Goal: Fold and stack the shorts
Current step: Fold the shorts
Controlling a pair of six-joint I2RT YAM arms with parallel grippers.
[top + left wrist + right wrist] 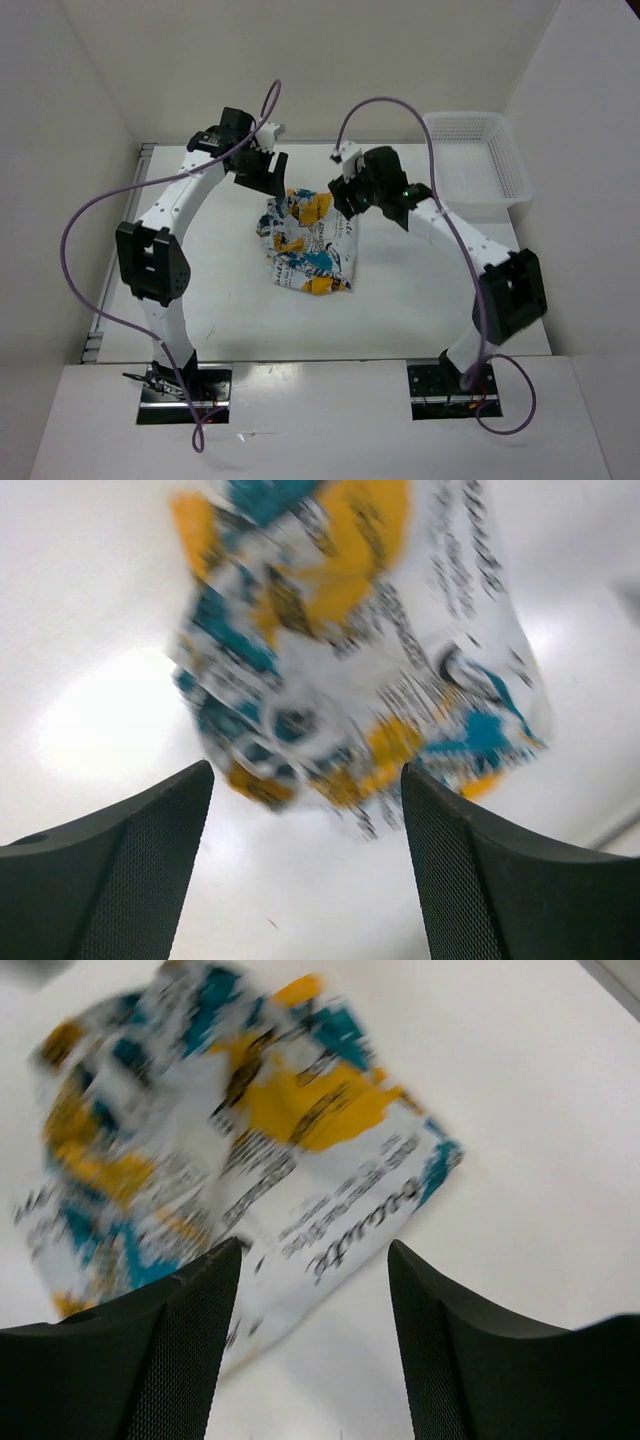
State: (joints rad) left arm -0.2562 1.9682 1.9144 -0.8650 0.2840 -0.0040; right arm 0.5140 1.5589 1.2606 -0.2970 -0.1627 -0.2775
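The shorts (305, 243), white cloth with teal, yellow-orange and black print, lie crumpled in a heap at the middle of the table. My left gripper (262, 172) hovers just beyond the heap's far left corner, open and empty. In the left wrist view the shorts (350, 660) lie ahead of the open gripper (308, 780), apart from it. My right gripper (345, 197) hovers at the heap's far right corner, open and empty. In the right wrist view the shorts (220, 1140) reach down between the spread fingers of the gripper (314, 1255), above the cloth edge.
A white plastic mesh basket (478, 165) stands at the far right of the table, with nothing in it that I can see. White walls close in the table on the left, back and right. Purple cables loop over both arms.
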